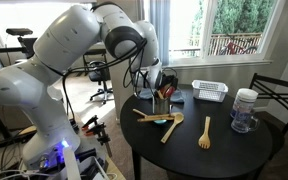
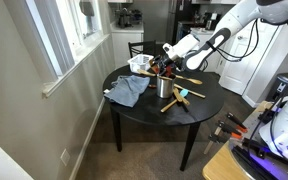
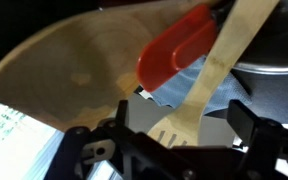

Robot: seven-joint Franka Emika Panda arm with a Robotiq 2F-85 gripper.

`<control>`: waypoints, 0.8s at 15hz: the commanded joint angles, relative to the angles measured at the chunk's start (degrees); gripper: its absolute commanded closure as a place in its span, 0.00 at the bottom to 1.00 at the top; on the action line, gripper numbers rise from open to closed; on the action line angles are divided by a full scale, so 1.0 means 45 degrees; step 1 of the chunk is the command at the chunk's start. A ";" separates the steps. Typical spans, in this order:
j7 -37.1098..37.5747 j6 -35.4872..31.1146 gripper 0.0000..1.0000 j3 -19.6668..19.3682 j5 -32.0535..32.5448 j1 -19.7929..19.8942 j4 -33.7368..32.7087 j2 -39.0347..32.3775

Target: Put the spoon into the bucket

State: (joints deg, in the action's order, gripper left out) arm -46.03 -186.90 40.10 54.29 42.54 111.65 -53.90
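The small silver bucket (image 1: 161, 104) stands on the round black table (image 1: 234, 155), also seen in an exterior view (image 2: 166, 88). My gripper (image 1: 162, 88) hangs just above it (image 2: 163, 64). In the wrist view the gripper (image 3: 179, 135) is open. A slotted wooden utensil (image 3: 199, 95) lies between the fingers without touching them. A red spoon head (image 3: 174, 50) and a broad wooden spoon bowl (image 3: 74, 60) fill the frame close to the camera. The bucket's dark rim (image 3: 276, 55) is at the right. A wooden spoon (image 1: 172, 128) lies on the table.
A wooden fork (image 1: 205, 132) and a teal-headed utensil (image 1: 156, 118) lie on the table. A white slotted basket (image 1: 210, 92) and a clear jar (image 1: 245, 110) stand towards one side. A blue cloth (image 2: 129, 90) lies beside the bucket. A chair (image 1: 284, 95) stands by the table.
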 commanded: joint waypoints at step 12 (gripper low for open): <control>-0.1525 0.4068 0.00 0.3368 -0.0378 0.1541 -0.2329 -0.3282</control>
State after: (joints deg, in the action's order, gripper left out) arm -49.00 -172.49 51.76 54.13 48.35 103.02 -65.85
